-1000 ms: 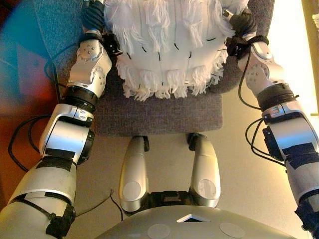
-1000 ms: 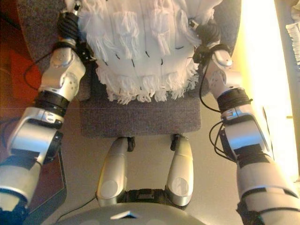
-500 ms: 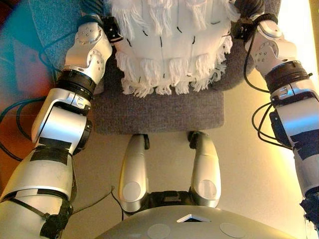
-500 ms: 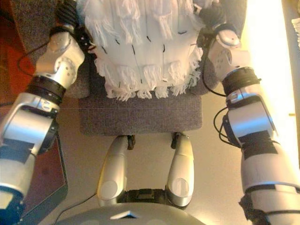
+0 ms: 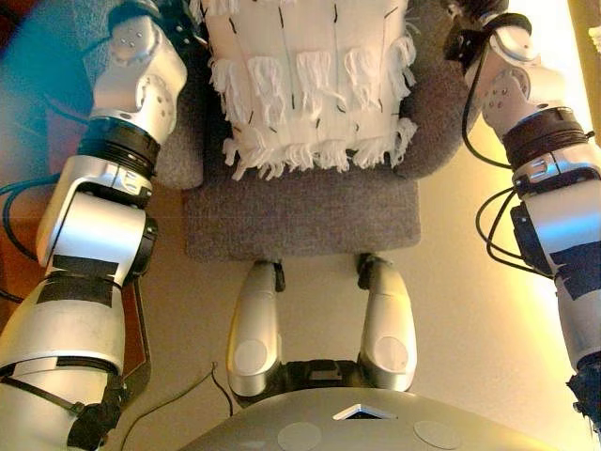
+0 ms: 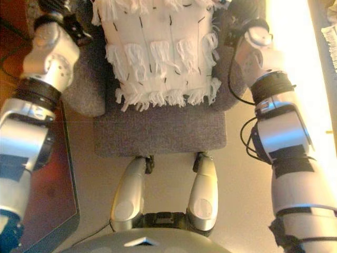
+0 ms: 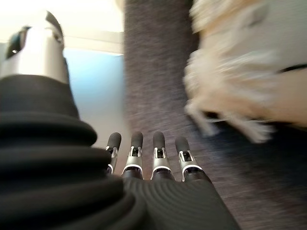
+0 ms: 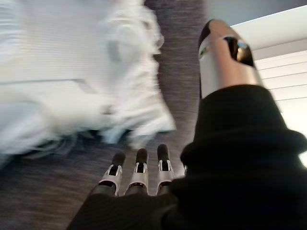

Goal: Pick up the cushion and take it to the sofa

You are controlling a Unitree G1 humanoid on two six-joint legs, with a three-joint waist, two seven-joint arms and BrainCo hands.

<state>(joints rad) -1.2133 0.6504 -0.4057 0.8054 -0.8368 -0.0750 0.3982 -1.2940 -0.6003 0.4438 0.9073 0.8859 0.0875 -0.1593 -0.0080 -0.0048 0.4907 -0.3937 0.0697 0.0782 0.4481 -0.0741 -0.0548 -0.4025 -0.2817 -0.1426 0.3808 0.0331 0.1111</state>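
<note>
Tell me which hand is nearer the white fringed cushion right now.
Neither clearly: the two are about equally near. The left hand flanks the cushion on its left, the right hand on its right, both with straight fingers over the grey chair, not touching it.

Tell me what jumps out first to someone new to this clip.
The white fringed cushion lying on the grey seat, top centre of the head views. Both silver arms reach up past its sides. In the wrist views the left hand and right hand have straight fingers and hold nothing, the cushion's fringe just beyond them.
</note>
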